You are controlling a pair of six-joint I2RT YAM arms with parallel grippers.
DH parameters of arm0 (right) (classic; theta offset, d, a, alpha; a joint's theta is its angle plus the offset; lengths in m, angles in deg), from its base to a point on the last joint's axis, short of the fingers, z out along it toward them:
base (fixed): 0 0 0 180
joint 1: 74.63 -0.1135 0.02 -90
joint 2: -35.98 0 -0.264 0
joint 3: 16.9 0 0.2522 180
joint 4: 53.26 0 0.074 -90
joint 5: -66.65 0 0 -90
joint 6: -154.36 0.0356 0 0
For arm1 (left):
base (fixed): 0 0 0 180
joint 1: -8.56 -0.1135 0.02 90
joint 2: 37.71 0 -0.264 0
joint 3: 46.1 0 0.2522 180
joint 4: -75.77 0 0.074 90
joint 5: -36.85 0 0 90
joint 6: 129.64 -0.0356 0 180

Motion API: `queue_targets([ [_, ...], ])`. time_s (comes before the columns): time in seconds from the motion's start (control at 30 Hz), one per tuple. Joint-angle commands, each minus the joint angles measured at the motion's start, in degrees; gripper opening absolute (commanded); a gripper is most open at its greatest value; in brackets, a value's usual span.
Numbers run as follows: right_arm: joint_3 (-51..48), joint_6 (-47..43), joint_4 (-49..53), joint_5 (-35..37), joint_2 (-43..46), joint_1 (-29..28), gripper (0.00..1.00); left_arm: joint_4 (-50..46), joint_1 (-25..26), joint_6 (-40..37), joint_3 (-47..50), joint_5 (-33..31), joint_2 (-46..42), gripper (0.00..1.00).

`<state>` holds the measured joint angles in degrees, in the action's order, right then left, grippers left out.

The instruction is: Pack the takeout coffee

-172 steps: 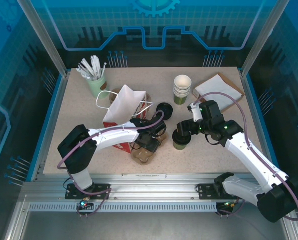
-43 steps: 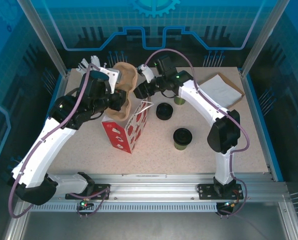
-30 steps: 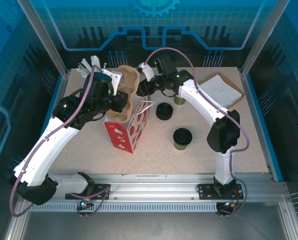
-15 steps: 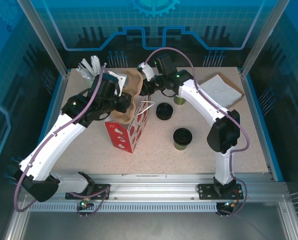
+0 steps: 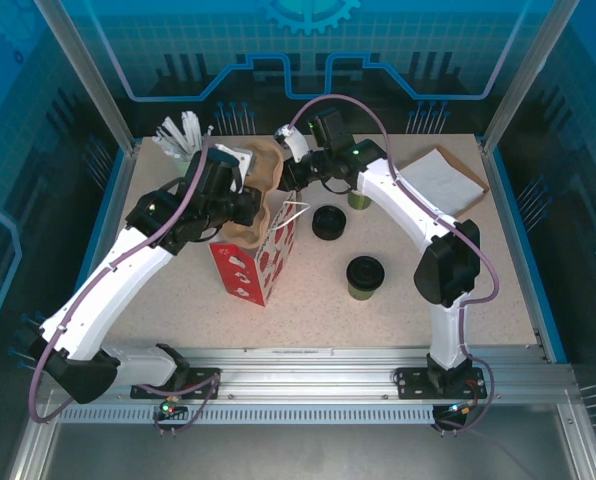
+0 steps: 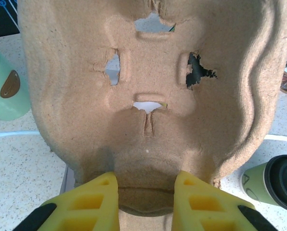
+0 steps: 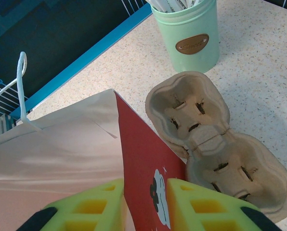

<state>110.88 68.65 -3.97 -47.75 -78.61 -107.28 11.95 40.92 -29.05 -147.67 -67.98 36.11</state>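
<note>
Shifted pulp carrier, speckled table, blue walls

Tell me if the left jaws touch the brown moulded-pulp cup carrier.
Touching. In the left wrist view the jaws of the left gripper clamp the near edge of the brown moulded-pulp cup carrier.

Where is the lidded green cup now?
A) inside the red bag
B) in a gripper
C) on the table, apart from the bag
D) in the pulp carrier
C: the lidded green cup stands upright on the table, clear of the red bag.
</note>
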Motion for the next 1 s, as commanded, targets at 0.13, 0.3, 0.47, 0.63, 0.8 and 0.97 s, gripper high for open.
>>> queue_targets([
  [0.13,-0.37,1.10,0.00,1.10,0.41,-0.49,0.28,-0.07,-0.55,0.75,2.14,-2.68,-1.39,0.25],
  [0.3,-0.31,3.03,-0.63,1.62,0.59,-0.40,0.27,-0.78,-0.57,0.85,3.08,-2.49,-1.81,0.25],
  [0.47,-0.08,4.89,-0.65,2.65,0.34,-0.23,0.25,-1.75,-0.61,0.84,3.44,-2.14,-2.11,0.25],
  [0.63,-0.10,5.63,-0.64,2.66,0.41,0.16,0.25,-2.65,-0.54,0.66,3.82,-1.76,-1.88,0.25],
  [0.8,-0.11,5.58,-0.46,2.49,0.59,0.21,0.25,-3.68,-0.56,0.13,3.70,-2.67,-1.75,0.26],
  [0.97,-0.51,5.42,-0.46,2.36,0.68,0.17,0.24,-3.79,-0.71,0.46,3.48,-3.24,-2.17,0.25],
])
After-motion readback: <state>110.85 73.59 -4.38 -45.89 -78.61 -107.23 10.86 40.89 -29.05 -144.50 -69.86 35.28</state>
